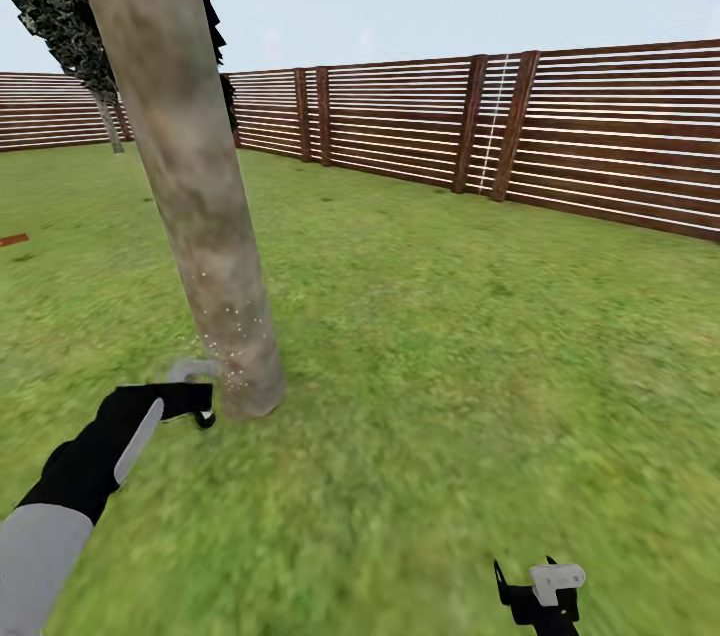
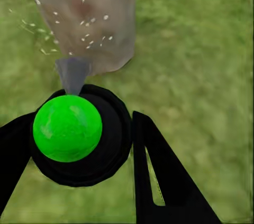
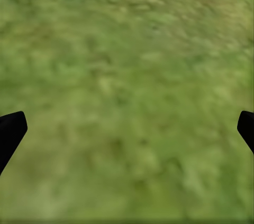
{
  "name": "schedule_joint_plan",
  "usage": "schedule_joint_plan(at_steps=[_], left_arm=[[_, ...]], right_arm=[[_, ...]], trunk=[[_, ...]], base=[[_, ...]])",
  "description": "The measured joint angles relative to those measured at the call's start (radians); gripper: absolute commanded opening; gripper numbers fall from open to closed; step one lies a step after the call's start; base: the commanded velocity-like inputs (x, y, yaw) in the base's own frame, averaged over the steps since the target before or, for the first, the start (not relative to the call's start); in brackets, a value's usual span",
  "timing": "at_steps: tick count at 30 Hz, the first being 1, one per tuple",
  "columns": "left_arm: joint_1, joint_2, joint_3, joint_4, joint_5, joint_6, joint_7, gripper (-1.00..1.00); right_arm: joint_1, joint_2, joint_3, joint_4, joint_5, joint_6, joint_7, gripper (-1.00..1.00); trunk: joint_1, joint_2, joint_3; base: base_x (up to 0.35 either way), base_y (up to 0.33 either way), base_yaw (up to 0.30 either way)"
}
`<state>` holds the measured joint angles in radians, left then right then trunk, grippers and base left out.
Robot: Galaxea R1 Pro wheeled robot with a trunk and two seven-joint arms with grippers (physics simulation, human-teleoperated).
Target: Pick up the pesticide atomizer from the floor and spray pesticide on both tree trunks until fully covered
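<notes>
We have the pesticide atomizer [image 2: 67,128] clamped in the jaws of our left gripper [image 1: 200,406] — its green cap and black collar sit between the two black fingers in the left wrist view, with the grey nozzle aimed at the foot of the tree trunk [image 1: 190,176]. The atomizer is low, just beside the trunk's base, and pale droplets speckle the bark there. Our right gripper [image 1: 540,591] hangs over the floor [image 3: 127,76] with its jaws spread wide and empty. To do this step well, we judge we should keep the nozzle close and square to the bark, then work it upward and around — the speckles look confined to the lower part facing us. A second tree [image 1: 110,121] stands far off by the fence [image 1: 600,136].
</notes>
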<state>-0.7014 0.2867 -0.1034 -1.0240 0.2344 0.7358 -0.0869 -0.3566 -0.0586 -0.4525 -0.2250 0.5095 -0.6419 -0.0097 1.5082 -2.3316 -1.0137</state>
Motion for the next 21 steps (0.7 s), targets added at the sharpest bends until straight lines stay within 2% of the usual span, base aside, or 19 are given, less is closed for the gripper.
schedule_joint_plan(at_steps=[2, 3, 5, 7, 13, 19, 21], left_arm=[[-0.025, 0.026, -0.005, 0.009, -0.042, 0.004, -0.023, -1.0], [-0.041, 0.053, -0.005, 0.027, -0.07, 0.007, -0.037, -1.0], [-0.067, 0.113, -0.006, 0.063, -0.091, 0.01, -0.079, -1.0], [-0.063, 0.141, -0.009, 0.069, -0.088, 0.004, -0.101, -1.0], [-0.056, 0.149, -0.038, 0.07, -0.098, 0.001, -0.11, -1.0], [-0.072, 0.156, -0.032, 0.064, -0.102, 0.012, -0.128, -1.0], [-0.1, 0.165, -0.03, 0.058, -0.106, 0.024, -0.141, -1.0]], right_arm=[[0.0, 0.0, 0.0, 0.0, 0.0, 0.0, 0.0, 1.0], [0.0, 0.0, 0.0, 0.0, 0.0, 0.0, 0.0, 1.0], [0.0, 0.0, 0.0, 0.0, 0.0, 0.0, 0.0, 1.0], [0.0, 0.0, 0.0, 0.0, 0.0, 0.0, 0.0, 1.0], [0.0, 0.0, 0.0, 0.0, 0.0, 0.0, 0.0, 1.0], [0.0, 0.0, 0.0, 0.0, 0.0, 0.0, 0.0, 1.0], [0.0, 0.0, 0.0, 0.0, 0.0, 0.0, 0.0, 1.0]], trunk=[[0.0, 0.0, 0.0], [0.0, 0.0, 0.0], [0.0, 0.0, 0.0], [0.0, 0.0, 0.0], [-0.001, 0.0, 0.0], [0.0, 0.0, 0.0], [0.0, 0.0, 0.0]], base=[[0.0, 0.0, 0.0], [0.0, 0.0, 0.0], [0.0, 0.0, 0.0], [0.0, 0.0, 0.0], [0.236, 0.112, 0.0], [0.099, 0.071, 0.0], [0.004, 0.003, 0.0]])
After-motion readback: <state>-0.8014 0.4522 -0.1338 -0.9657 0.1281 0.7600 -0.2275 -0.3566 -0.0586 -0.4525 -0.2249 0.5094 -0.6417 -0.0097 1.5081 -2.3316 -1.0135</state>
